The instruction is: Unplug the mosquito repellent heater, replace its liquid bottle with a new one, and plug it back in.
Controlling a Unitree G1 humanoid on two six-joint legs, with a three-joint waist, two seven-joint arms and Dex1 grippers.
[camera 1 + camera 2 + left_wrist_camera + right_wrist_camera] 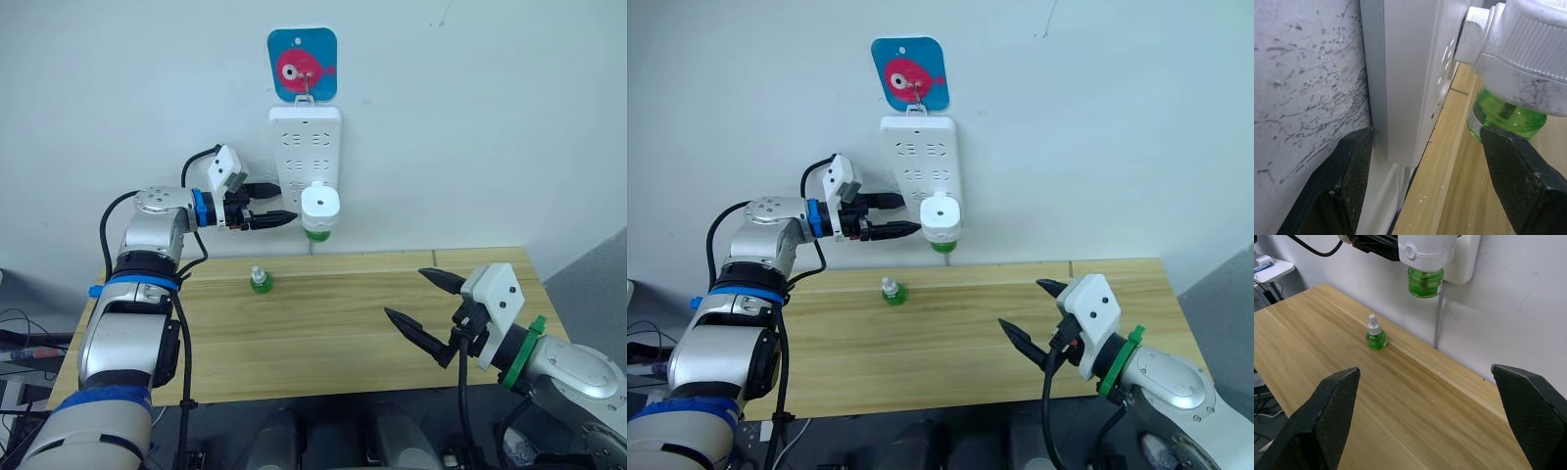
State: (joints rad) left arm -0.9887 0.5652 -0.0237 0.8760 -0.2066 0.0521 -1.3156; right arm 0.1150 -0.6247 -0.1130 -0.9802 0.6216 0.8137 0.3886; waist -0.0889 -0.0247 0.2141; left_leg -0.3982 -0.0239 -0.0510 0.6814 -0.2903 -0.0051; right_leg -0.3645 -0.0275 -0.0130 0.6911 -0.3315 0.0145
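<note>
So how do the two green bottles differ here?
The bottle under the heater hangs screwed into the mosquito repellent heater, plugged into the power strip; the spare bottle stands alone on the table. The spare shows its white neck; the other's top is hidden. Both hold green liquid.

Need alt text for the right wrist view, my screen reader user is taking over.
A white mosquito repellent heater with a green bottle under it is plugged into a power strip on the wall. A small green spare bottle stands upright on the wooden table below. The right hand frames the scene, open and holding nothing.
</note>
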